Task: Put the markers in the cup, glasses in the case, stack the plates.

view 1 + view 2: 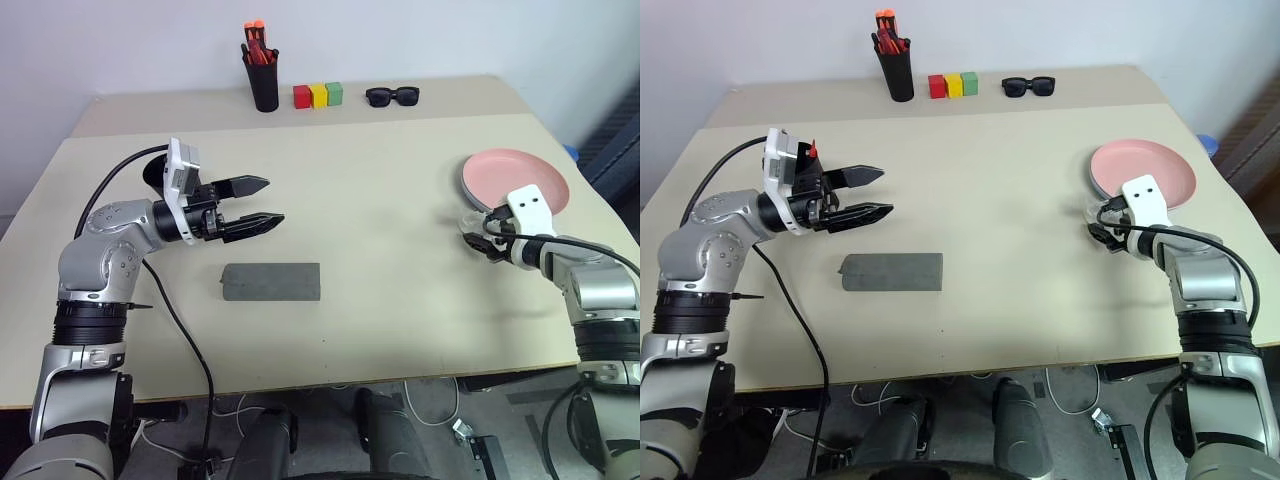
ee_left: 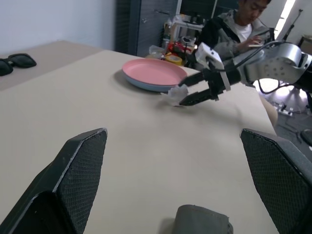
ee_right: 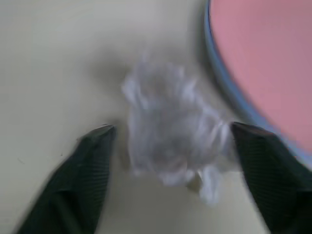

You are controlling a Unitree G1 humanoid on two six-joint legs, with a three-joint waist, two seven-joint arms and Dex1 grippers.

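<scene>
Case (image 1: pixel 271 282): lies flat and closed on the near worktop (image 1: pixel 380 330), below the left hand.
Left hand (image 1: pixel 262 203): hovers level, fingers apart, empty.
Right hand (image 3: pixel 173 146): fingers apart, straddling a crumpled clear wad (image 3: pixel 170 141); no grip yet. Centre it before closing.
Plates (image 1: pixel 515 178): already stacked, pink on blue, just beyond the wad; avoid the rim.

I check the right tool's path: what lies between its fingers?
A crumpled clear wrapper, beside the stacked plates, seen in the right wrist view.
</scene>
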